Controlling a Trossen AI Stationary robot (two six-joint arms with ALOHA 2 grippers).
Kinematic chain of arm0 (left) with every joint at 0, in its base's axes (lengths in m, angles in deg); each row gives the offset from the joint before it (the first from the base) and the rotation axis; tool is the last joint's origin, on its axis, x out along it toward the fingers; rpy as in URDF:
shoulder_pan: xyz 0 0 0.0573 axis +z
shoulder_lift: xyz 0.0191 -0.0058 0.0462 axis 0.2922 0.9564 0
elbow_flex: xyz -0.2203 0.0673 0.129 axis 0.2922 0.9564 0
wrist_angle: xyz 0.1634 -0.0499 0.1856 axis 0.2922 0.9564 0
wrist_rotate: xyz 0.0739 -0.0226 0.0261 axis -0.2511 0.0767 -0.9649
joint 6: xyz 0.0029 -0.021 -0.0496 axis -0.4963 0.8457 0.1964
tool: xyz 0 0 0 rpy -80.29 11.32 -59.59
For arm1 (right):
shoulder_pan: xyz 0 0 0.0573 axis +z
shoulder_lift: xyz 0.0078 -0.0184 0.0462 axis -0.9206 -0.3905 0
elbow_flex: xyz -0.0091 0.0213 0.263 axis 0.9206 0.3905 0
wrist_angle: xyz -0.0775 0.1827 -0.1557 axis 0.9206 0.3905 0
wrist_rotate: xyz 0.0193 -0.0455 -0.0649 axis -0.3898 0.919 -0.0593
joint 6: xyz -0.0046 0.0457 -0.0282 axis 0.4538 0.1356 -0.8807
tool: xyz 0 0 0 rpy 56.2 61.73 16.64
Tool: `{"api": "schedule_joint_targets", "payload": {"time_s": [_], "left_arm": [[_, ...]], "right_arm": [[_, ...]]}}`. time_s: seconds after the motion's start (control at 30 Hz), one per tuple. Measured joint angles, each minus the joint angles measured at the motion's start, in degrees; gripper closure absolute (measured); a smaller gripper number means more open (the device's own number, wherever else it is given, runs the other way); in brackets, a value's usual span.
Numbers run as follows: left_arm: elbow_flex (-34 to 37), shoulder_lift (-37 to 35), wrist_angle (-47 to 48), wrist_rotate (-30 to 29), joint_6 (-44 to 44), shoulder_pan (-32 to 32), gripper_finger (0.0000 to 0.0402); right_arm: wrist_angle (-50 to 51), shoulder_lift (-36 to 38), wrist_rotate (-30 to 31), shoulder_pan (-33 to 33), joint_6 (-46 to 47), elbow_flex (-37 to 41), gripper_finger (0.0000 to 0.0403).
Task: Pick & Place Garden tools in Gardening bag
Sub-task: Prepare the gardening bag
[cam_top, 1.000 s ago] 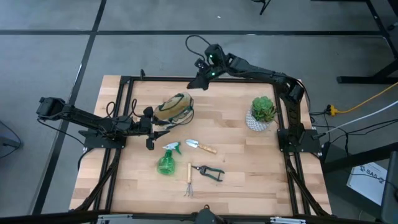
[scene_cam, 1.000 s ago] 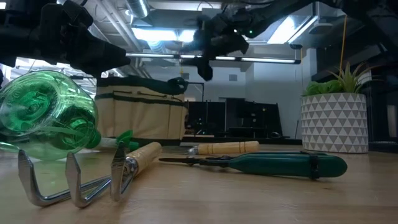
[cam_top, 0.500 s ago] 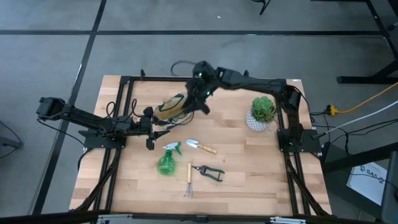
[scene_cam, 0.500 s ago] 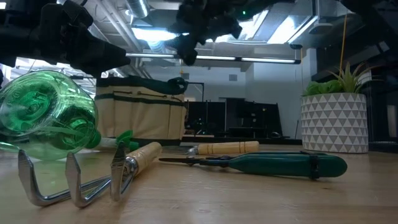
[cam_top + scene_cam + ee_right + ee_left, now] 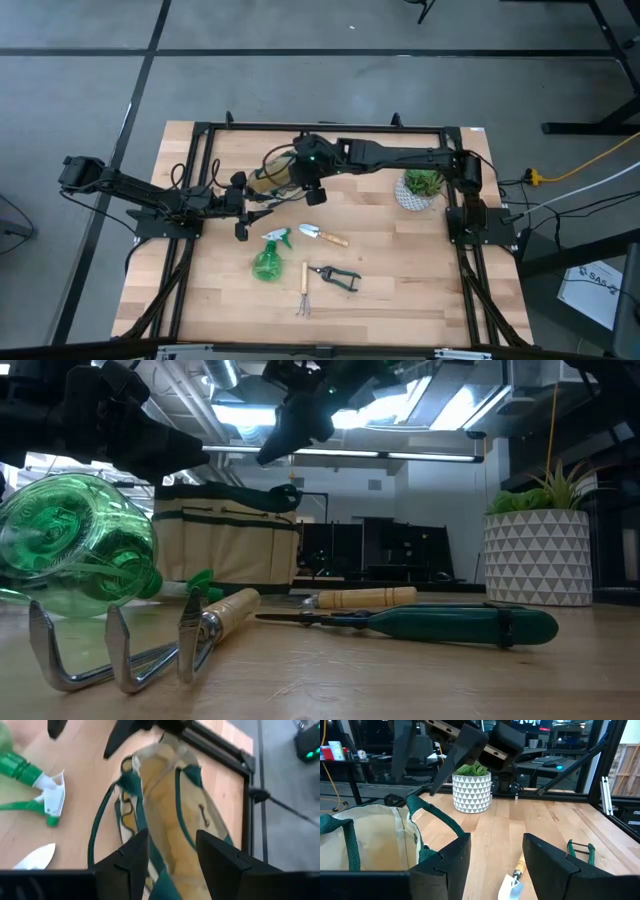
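Observation:
The beige gardening bag (image 5: 272, 173) with green trim stands open at the table's far left of centre, also seen as bag (image 5: 172, 805) and bag (image 5: 370, 840). My right gripper (image 5: 314, 193) hovers open just above the bag's right side, gripper (image 5: 167, 845) pointing slantwise down. My left gripper (image 5: 256, 213) waits open and level beside the bag's near side. The green spray bottle (image 5: 268, 258), trowel (image 5: 322, 235), rake (image 5: 304, 290) and shears (image 5: 338, 277) lie on the table in the middle.
A potted plant (image 5: 421, 184) in a white patterned pot stands at the far right, under my right arm's reach. A black frame (image 5: 330, 128) runs along the table's far and side edges. Bare wood lies toward the near edge (image 5: 400, 310).
My right gripper has swung from beyond the table's far edge toward the near-left, arriving over the bag, and its wrist has rolled on the way. The tools and the bag have kept their places.

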Motion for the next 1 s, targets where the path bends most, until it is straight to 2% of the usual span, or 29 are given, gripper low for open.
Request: {"api": "schedule_joint_targets", "payload": {"time_s": [0.2, 0.4, 0.77, 0.87, 1.0], "left_arm": [[0.0, 0.0, 0.0, 0.0, 0.0, 0.0, 0.0225], [0.0, 0.0, 0.0, 0.0, 0.0, 0.0, 0.0224], [0.0, 0.0, 0.0, 0.0, 0.0, 0.0, 0.0224], [0.0, 0.0, 0.0, 0.0, 0.0, 0.0, 0.0225], [0.0, 0.0, 0.0, 0.0, 0.0, 0.0, 0.0225]], "right_arm": [[-0.2, 0.0, -0.7, -1.6, -0.8, 0.0, 0.0236], [-1.5, -2.7, -4.7, -3.2, 2.1, 0.0, 0.0236], [-2.6, -5.9, -4.8, -3.3, 2.2, 0.0, 0.0236], [-2.0, -5.7, -5.2, -3.3, 5.8, -0.5, 0.0236], [-0.2, -5.5, -11.8, -3.4, 8.1, -3.5, 0.0236]]}}
